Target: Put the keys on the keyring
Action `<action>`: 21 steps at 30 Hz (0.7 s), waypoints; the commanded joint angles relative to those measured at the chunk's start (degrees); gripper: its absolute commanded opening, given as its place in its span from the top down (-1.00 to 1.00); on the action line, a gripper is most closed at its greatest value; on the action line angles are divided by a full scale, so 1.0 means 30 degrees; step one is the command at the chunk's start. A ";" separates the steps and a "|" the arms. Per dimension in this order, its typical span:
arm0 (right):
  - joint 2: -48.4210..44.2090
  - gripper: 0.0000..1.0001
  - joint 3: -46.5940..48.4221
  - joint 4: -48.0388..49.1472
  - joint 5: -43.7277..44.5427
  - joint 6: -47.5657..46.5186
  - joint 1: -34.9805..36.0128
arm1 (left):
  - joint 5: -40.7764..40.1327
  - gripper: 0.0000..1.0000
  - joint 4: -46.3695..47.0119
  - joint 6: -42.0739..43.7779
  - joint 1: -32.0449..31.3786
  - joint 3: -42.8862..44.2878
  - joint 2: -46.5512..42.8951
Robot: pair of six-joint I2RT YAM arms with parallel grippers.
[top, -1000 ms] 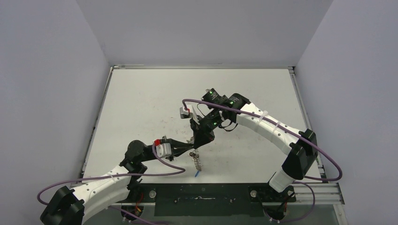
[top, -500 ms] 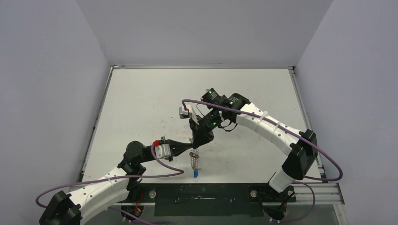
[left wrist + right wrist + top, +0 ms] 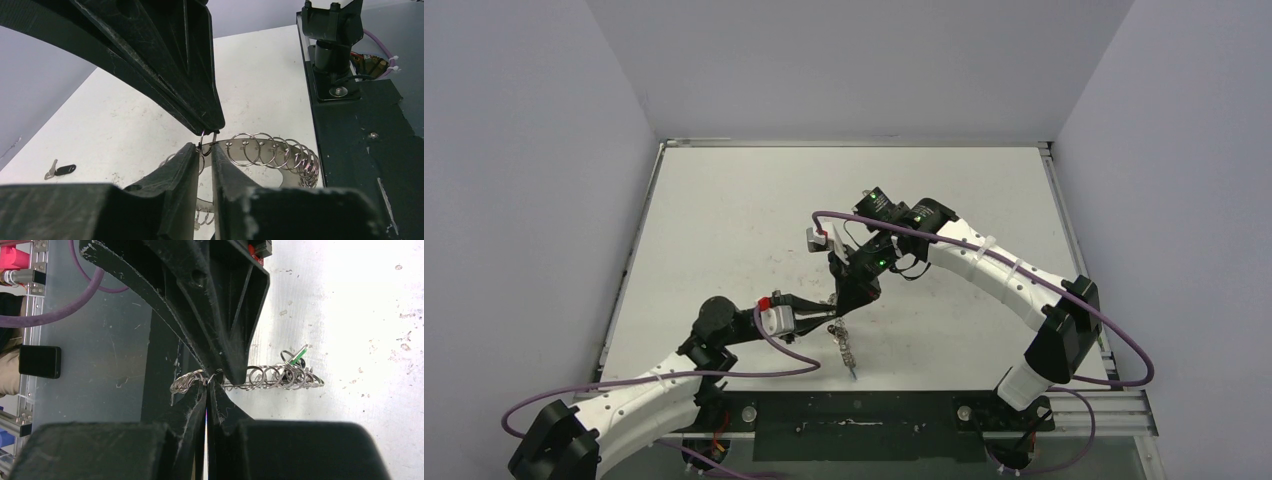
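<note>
Meeting tip to tip over the table's (image 3: 125, 115) near middle, both grippers close in on the keyring (image 3: 272, 152).

Right gripper (image 3: 206, 386) has its fingers pressed together, pinching one small loop of the keyring's rim. Left gripper (image 3: 205, 149) comes from the opposite side, its fingers a narrow slit apart with that same loop in the gap. From the tips, the rim curves away toward the near edge. A green key (image 3: 299, 354) sits on it. One black-headed key (image 3: 64, 170) lies alone on the table, well apart.
</note>
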 commanded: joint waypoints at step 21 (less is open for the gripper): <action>-0.4495 -0.76 -0.3570 1.0429 0.2268 0.6927 -0.2390 | -0.2498 1.00 0.1252 -0.1058 -0.0214 -0.0841 -0.2654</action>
